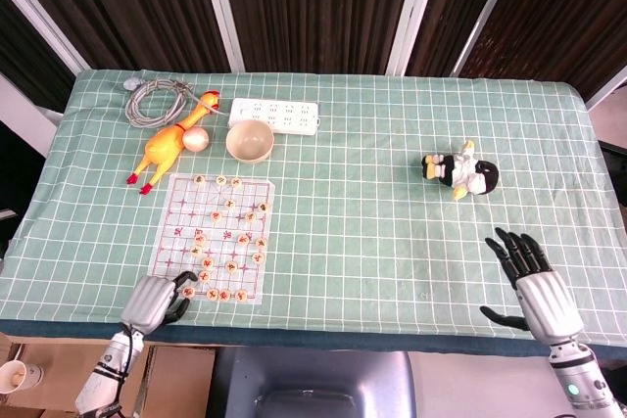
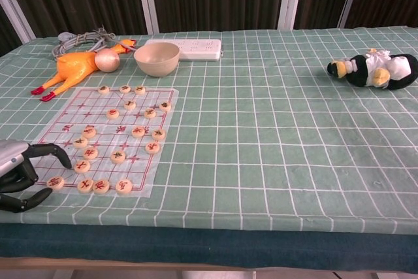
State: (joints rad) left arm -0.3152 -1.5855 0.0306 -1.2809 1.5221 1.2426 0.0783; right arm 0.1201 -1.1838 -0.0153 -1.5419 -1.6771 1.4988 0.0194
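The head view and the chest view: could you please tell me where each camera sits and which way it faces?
Head view: high above the near edge, looking steeply down on the whole table; the left robot hand and right robot hand show at the bottom corners.
Chest view: low at the near edge, looking across the table toward the curtains; only the left robot hand shows, at the lower left.
Shared: the chess board, bowl, rubber chicken and penguin toy.
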